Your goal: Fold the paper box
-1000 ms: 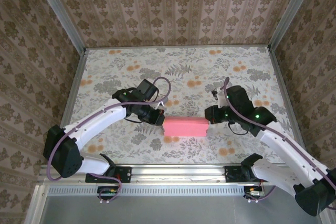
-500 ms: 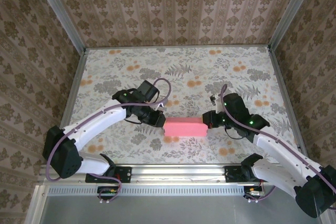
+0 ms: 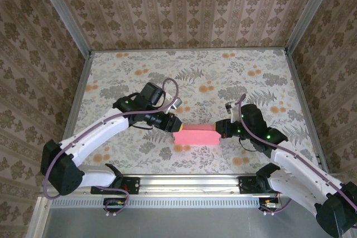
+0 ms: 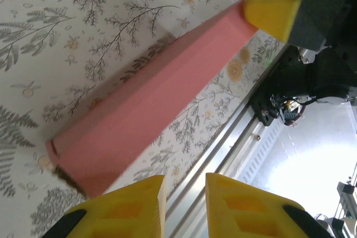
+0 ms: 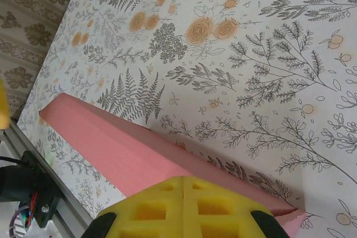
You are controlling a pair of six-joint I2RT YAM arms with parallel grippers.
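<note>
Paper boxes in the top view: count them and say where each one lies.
1. The pink paper box lies flat on the table toward its near edge, between the left gripper and the right gripper. None appears hidden.

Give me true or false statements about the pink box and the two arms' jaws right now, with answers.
1. The paper box lies folded, a flat pink block on the table. True.
2. Both grippers are at the same end of it. False: the left gripper is at its left end, the right gripper at its right end.
3. The right jaws stand wide open. False: their pads are nearly closed.
4. The left jaws are slightly apart with nothing between them. True.
</note>
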